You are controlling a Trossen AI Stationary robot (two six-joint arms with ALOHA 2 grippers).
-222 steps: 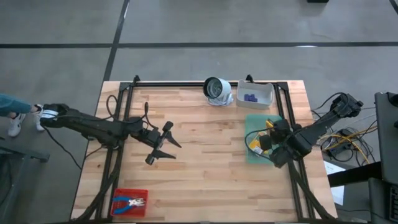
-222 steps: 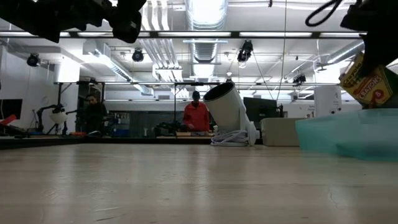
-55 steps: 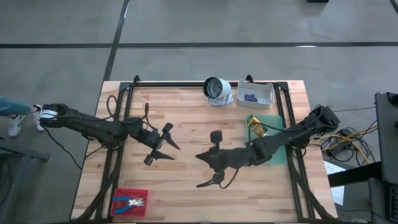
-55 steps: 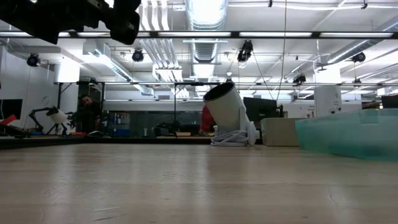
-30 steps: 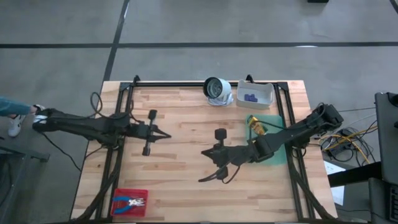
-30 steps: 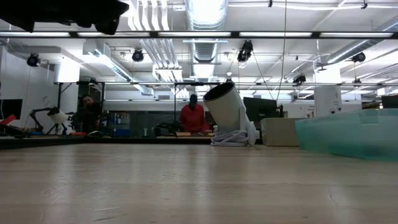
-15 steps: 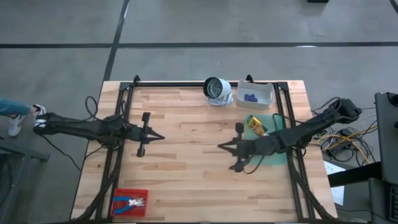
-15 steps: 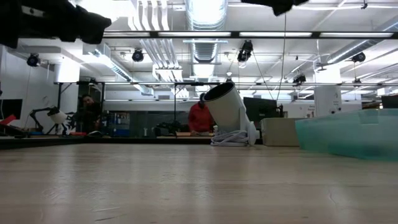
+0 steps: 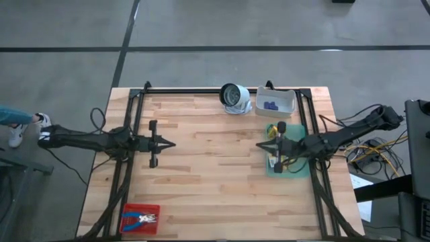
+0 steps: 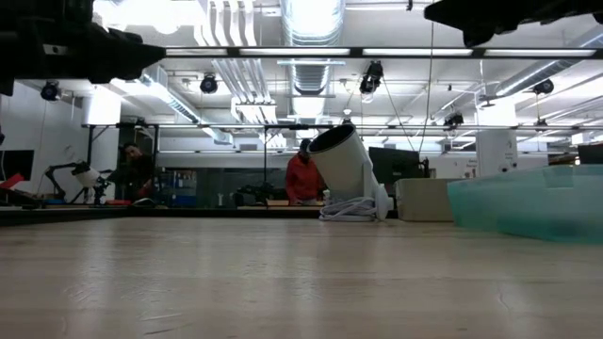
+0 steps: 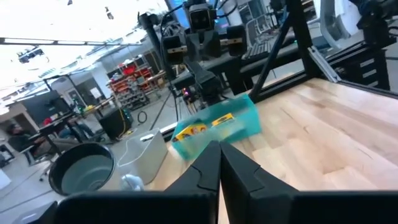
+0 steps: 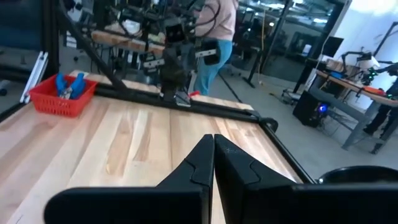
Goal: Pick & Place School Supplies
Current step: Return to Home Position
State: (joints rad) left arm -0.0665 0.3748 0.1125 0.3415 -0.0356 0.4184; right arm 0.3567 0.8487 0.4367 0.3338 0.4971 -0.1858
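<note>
At edge of green bin (image 9: 300, 170), right end effector (image 9: 261, 144) back from table (image 9: 215, 185) centre, clenched empty; left end effector (image 9: 169, 144) clenched too.

I can read no text from here. The print on the crayon boxes (image 11: 193, 130) in the green bin (image 11: 247, 124) at the tabletop's right edge is too blurred.

You see the left gripper (image 11: 219, 147) with its two fingers pressed together above the wooden table (image 11: 336, 118). Straight ahead of the tips sits the green bin (image 11: 247, 126), with yellow crayon boxes (image 11: 191, 130) showing through its wall. Beside it, nearer the gripper, stand a white bin (image 11: 149, 155) and a grey round object (image 11: 81, 171).
</note>
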